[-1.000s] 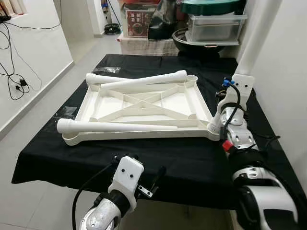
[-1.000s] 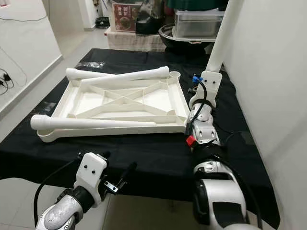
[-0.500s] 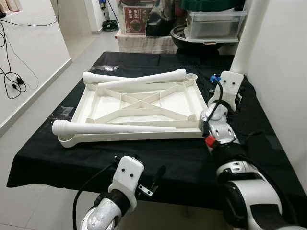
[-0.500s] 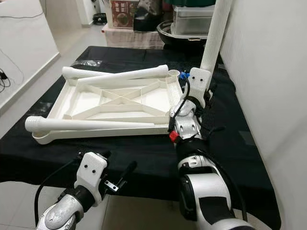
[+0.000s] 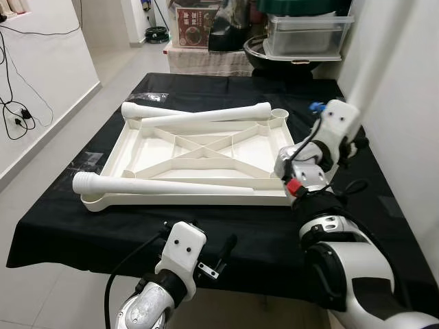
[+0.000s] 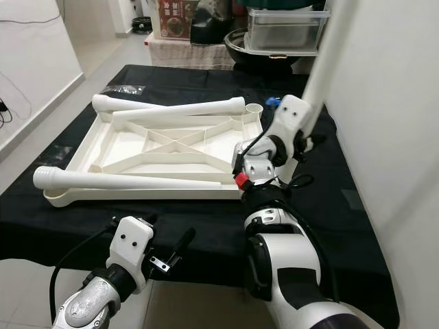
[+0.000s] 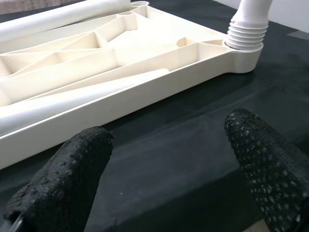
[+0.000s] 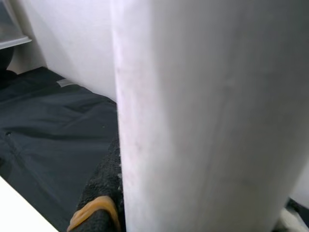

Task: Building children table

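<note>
A white children's tabletop point(image 5: 192, 200) lies upside down on a black-covered table point(image 5: 137, 226). Three loose white legs rest on it, two along the far edge point(image 5: 199, 114) and one along the near edge point(image 5: 164, 185). A fourth leg point(image 6: 328, 48) stands upright with its threaded end point(image 7: 246, 31) in the near right corner socket. My right gripper point(image 6: 307, 140) is shut on this leg, and a black pad point(image 8: 104, 193) presses against it. My left gripper point(image 7: 164, 169) hangs open above the table's front edge, nothing between its pads point(image 7: 63, 179).
Beyond the table's far end stand a clear storage box point(image 5: 305, 34), a dark basin point(image 5: 264, 58) and a printed carton point(image 5: 195, 27). A white wall point(image 5: 411, 103) runs close along the right side. Open floor point(image 5: 41, 192) lies to the left, with cables point(image 5: 17, 116) on the wall.
My right forearm has swung left across the near right corner, and its wrist has turned around the upright leg. The left arm has stayed put. The view has shifted slightly.
</note>
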You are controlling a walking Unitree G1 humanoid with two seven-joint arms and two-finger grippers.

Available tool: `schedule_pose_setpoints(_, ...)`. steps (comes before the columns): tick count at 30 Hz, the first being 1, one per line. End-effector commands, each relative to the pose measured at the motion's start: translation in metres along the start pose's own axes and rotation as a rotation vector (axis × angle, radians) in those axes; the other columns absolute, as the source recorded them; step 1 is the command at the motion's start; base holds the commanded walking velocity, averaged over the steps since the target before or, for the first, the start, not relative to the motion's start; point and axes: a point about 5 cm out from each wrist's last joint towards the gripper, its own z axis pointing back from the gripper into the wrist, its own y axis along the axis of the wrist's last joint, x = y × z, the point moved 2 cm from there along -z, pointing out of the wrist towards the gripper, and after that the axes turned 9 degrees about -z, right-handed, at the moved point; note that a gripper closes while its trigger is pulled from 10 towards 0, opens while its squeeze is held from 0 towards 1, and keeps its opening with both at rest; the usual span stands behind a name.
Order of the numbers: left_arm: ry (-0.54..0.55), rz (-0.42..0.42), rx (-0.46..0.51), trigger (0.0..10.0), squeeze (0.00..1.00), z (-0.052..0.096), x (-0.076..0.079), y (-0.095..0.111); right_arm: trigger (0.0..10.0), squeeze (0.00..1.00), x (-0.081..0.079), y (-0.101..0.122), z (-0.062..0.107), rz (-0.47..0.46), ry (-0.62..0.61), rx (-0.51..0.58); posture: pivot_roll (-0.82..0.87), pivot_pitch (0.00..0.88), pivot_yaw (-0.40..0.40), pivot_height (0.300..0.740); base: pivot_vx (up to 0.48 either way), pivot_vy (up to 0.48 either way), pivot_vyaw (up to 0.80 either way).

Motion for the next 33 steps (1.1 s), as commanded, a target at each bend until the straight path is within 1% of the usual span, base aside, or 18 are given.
schedule_pose_setpoints(1, -0.003, 0.004, -0.017, 10.0, 0.0, -0.001, 0.001, -0.005, 10.0, 0.0, 0.011, -0.033, 0.003, 0.065, -0.032, -0.121, 0.08, 0.068, -0.032, 0.74, 0.0, 0.0, 0.0)
schedule_pose_setpoints(5, -0.001, 0.001, -0.019, 10.0, 0.0, -0.001, 0.001, -0.006, 10.0, 0.0, -0.008, -0.008, 0.005, -0.064, 0.11, -0.06, 0.08, 0.057, -0.032, 0.74, 0.0, 0.0, 0.0)
schedule_pose_setpoints(6, -0.001, 0.001, -0.019, 10.0, 0.0, -0.001, 0.001, -0.006, 10.0, 0.0, -0.008, -0.008, 0.005, -0.064, 0.11, -0.06, 0.08, 0.057, -0.032, 0.74, 0.0, 0.0, 0.0)
schedule_pose_setpoints(8, 0.006, 0.001, -0.014, 10.0, 0.0, -0.002, 0.001, -0.006, 10.0, 0.0, -0.024, 0.021, 0.011, -0.172, 0.317, 0.042, 0.08, 0.054, -0.032, 0.74, 0.0, 0.0, 0.0)
schedule_pose_setpoints(9, 0.006, 0.001, -0.014, 10.0, 0.0, -0.002, 0.001, -0.006, 10.0, 0.0, -0.024, 0.021, 0.011, -0.172, 0.317, 0.042, 0.08, 0.054, -0.032, 0.74, 0.0, 0.0, 0.0)
schedule_pose_setpoints(11, 0.018, 0.019, -0.012, 10.0, 0.0, -0.005, -0.002, -0.005, 10.0, 0.0, -0.039, 0.042, 0.03, -0.289, 0.632, 0.079, 0.07, 0.04, -0.027, 0.74, 0.0, 0.0, 0.0)
schedule_pose_setpoints(13, 0.022, 0.032, -0.01, 10.0, 0.0, -0.007, -0.004, -0.005, 10.0, 0.0, -0.042, 0.053, 0.054, -0.366, 0.901, 0.103, 0.06, 0.031, -0.02, 0.74, 0.0, 0.0, 0.0)
schedule_pose_setpoints(15, 0.022, 0.032, -0.01, 10.0, 0.0, -0.007, -0.004, -0.005, 10.0, 0.0, -0.042, 0.053, 0.054, -0.366, 0.901, 0.103, 0.06, 0.031, -0.02, 0.74, 0.0, 0.0, 0.0)
schedule_pose_setpoints(16, 0.015, 0.026, -0.005, 10.0, 0.0, -0.01, -0.007, -0.005, 10.0, 0.0, -0.038, 0.052, 0.066, -0.396, 1.036, 0.074, 0.06, 0.023, -0.019, 0.74, 0.0, 0.0, 0.0)
schedule_pose_setpoints(17, 0.015, 0.026, -0.005, 10.0, 0.0, -0.01, -0.007, -0.005, 10.0, 0.0, -0.038, 0.052, 0.066, -0.396, 1.036, 0.074, 0.06, 0.023, -0.019, 0.74, 0.0, 0.0, 0.0)
schedule_pose_setpoints(19, 0.001, -0.023, -0.004, 10.0, 0.0, -0.013, -0.01, -0.005, 10.0, 0.0, -0.032, 0.037, 0.08, -0.416, 1.225, -0.061, 0.06, 0.011, -0.016, 0.74, 0.0, 0.0, 0.0)
schedule_pose_setpoints(20, 0.001, -0.023, -0.004, 10.0, 0.0, -0.013, -0.01, -0.005, 10.0, 0.0, -0.032, 0.037, 0.08, -0.416, 1.225, -0.061, 0.06, 0.011, -0.016, 0.74, 0.0, 0.0, 0.0)
schedule_pose_setpoints(23, 0.018, -0.063, 0.018, 10.0, 0.0, -0.019, -0.022, 0.001, 10.0, 0.0, -0.014, 0.01, 0.093, -0.344, 1.413, -0.151, 0.06, 0.002, -0.012, 0.74, 0.0, 0.0, 0.0)
schedule_pose_setpoints(25, 0.026, -0.068, 0.024, 10.0, 0.0, -0.02, -0.025, 0.003, 10.0, 0.0, -0.01, 0.006, 0.095, -0.338, 1.442, -0.166, 0.06, 0.002, -0.012, 0.74, 0.0, 0.0, 0.0)
schedule_pose_setpoints(26, 0.037, -0.082, 0.023, 10.0, 1.0, -0.022, -0.03, 0.002, 10.0, 0.0, -0.003, 0.002, 0.1, -0.348, 1.497, -0.198, 0.06, 0.0, -0.011, 0.74, 0.0, 0.0, 0.0)
schedule_pose_setpoints(29, 0.047, -0.092, 0.017, 10.0, 1.0, -0.027, -0.036, 0.0, 10.0, 0.0, 0.01, -0.004, 0.112, -0.35, 1.593, -0.233, 0.05, 0.0, -0.006, 0.74, 0.0, 0.0, 0.0)
schedule_pose_setpoints(32, 0.044, -0.103, 0.001, 10.0, 1.0, -0.028, -0.036, -0.003, 10.0, 0.0, 0.012, -0.005, 0.114, -0.347, 1.603, -0.236, 0.05, 0.0, -0.006, 0.74, 0.0, 0.0, 0.0)
schedule_pose_setpoints(33, 0.038, -0.108, -0.02, 10.0, 0.0, -0.03, -0.036, -0.007, 10.0, 0.0, 0.016, -0.005, 0.118, -0.337, 1.634, -0.243, 0.05, 0.0, -0.005, 0.74, 0.0, 0.0, 0.0)
